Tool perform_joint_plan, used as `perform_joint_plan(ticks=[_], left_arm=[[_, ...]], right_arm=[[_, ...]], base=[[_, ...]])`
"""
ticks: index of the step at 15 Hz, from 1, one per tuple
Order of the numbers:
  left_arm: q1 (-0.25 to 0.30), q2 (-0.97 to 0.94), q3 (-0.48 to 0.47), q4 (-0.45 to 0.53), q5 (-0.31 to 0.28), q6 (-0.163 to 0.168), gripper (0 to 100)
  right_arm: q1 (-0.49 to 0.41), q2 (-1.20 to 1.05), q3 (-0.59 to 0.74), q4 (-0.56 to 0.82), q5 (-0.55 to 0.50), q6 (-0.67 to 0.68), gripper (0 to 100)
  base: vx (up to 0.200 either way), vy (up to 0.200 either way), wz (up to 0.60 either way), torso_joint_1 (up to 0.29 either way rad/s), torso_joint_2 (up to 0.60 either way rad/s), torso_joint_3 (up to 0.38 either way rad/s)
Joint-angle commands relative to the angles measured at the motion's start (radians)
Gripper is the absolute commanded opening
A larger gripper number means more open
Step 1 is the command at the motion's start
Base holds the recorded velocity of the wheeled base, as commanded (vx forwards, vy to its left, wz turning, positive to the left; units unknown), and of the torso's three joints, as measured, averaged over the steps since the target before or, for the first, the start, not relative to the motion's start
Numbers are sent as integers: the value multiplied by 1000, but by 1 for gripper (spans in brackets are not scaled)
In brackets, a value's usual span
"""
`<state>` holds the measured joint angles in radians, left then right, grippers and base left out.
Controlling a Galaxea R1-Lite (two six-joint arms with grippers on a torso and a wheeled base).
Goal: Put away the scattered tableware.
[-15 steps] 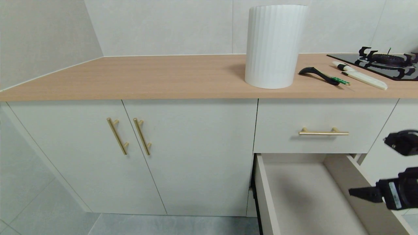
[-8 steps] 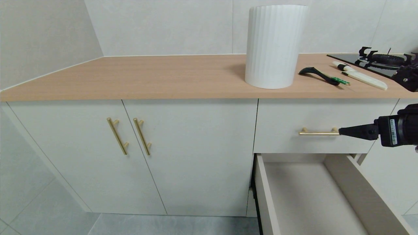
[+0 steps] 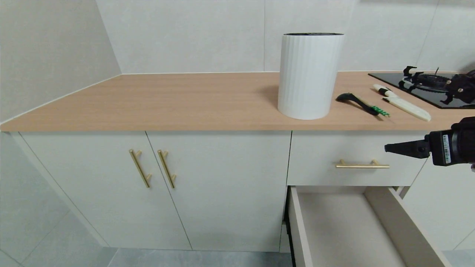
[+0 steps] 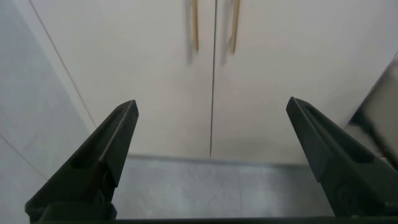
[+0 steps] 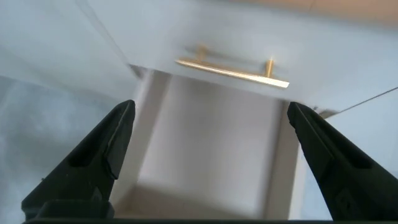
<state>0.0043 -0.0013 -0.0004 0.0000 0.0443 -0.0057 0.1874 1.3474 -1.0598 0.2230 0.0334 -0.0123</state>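
Head view: I had raised the right hand [image 5: 209,106] from beside the open drawer [image 3: 298,226] to counter [image 3: 185,100] level, jaws wide, empty. Ladle [image 3: 362,104] and knife [image 3: 402,102] lay on the counter's right; pickup was pending.

Spoon [image 3: 362,104] lies on countertop [image 3: 185,100] between canister [image 3: 310,74] and knife [image 3: 402,102], above open drawer [image 3: 297,222].

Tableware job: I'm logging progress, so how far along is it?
Done: the lower drawer stands open. In hand: nothing; the right hand is open and empty. Left: the black utensil and white knife lie on the counter.
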Motion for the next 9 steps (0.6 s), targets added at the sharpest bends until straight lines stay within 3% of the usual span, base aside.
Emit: perform_joint_plan(ticks=[1, 5, 9], left_arm=[[0, 1, 0, 2, 0, 0, 100], [0, 1, 0, 2, 0, 0, 100], [0, 1, 0, 2, 0, 0, 100]], right_arm=[[0, 7, 3, -1, 0, -1, 100], [0, 25, 1, -1, 2, -1, 100], [-49, 179, -43, -192, -9, -26, 100]], base=[[0, 0, 0, 90, -505, -339], [0, 0, 0, 130, -460, -337], [0, 0, 0, 111, -339, -233]])
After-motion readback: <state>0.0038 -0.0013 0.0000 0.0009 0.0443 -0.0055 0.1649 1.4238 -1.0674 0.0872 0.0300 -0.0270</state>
